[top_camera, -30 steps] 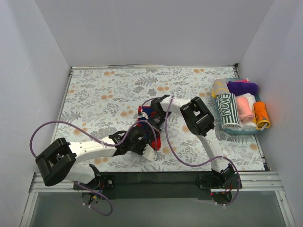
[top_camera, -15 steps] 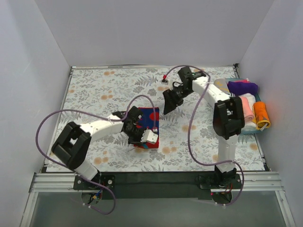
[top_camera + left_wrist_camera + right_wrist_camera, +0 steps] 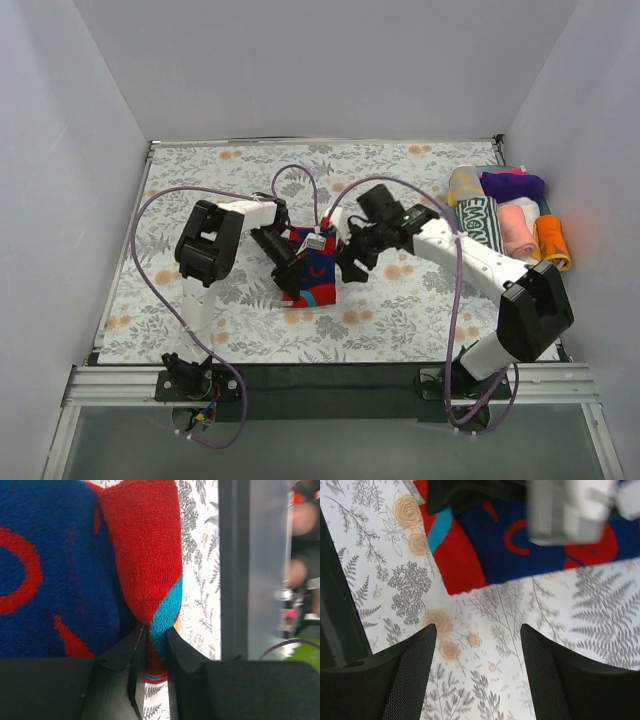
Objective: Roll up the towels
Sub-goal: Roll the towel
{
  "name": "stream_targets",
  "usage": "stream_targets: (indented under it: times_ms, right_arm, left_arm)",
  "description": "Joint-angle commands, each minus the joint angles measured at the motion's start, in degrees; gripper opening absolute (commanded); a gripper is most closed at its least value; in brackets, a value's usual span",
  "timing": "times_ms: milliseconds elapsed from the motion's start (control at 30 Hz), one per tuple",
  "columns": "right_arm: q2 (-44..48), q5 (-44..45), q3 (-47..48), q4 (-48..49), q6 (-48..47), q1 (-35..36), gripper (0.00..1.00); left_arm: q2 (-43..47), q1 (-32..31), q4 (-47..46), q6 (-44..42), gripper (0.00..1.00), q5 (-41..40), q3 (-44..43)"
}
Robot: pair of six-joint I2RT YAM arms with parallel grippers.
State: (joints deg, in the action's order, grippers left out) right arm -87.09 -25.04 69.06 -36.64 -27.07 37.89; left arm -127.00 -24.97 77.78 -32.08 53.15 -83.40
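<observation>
Left pincer (image 3: 152, 635): nearly closed, pinching a fold of the red and blue towel (image 3: 145, 555). In the wrist view the dark fingers (image 3: 120, 655) clamp a red ridge of cloth with a teal tip. The blue face with red shapes lies at 9 o'clock of that ridge, and the worktop cover (image 3: 200, 580) shows at 3 o'clock.

Top view: left pincer (image 3: 288, 258) sits on the towel's 7 o'clock side. The arm reaches in from the 9 o'clock half of the worktop cover (image 3: 200, 330). The red and blue towel (image 3: 316, 282) lies near the centre of the cover, mostly flat, not a roll yet.

Right pincer (image 3: 477, 645): jaws wide, holding nothing. It hangs over bare worktop cover (image 3: 485, 680), with its mesh-faced fingers (image 3: 415, 670) at 7 and 5 o'clock of the frame. The towel (image 3: 485, 545) edge is at 12 o'clock, just beside the jaws and not between them. A blurred grey-white block covers part of the towel at 1 o'clock; cannot tell what it is from this view.

Top view: right pincer (image 3: 352, 262) is at the towel's 3 o'clock, close to it. Contact cannot be told from here.

The tray (image 3: 515, 278) stands at the 3 o'clock edge of the cover, well apart from both pincers. It holds rolled cloths packed side by side. The pink towel (image 3: 516, 230) is among them, rolled, between a green-and-white roll (image 3: 478, 230) and an orange roll (image 3: 552, 243).
</observation>
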Motion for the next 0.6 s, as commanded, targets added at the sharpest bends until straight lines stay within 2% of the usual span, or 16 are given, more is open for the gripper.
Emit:
stream_targets:
  times_ms: [0,300,433,533,567]
  right_arm:
    - [1.0,11.2,-3.5,9.2,-3.4,8.8,0.62]
    - [-7.5,22.5,-5.8,19.8,-7.8,21.5,0.62]
    - [-10.6,21.4,-6.3,20.6,-8.3,23.1,0.6]
    - [-12.1,20.7,-7.4,21.0,-8.3,23.5,0.5]
    - [-12.9,20.7,-8.1,21.0,-8.4,23.6,0.4]
  left_arm:
    - [-6.2,0.6,-3.3,-3.5,0.15,-8.8,-2.4]
    - [-11.2,1.5,-2.5,-2.7,0.2,-8.9,-5.8]
    - [-12.0,2.1,-2.1,-2.6,0.24,-7.9,-6.8]
    - [-12.3,2.5,-2.1,-2.3,0.25,-7.2,-7.3]
    - [-12.3,2.9,-2.1,-2.2,0.26,-6.7,-7.4]
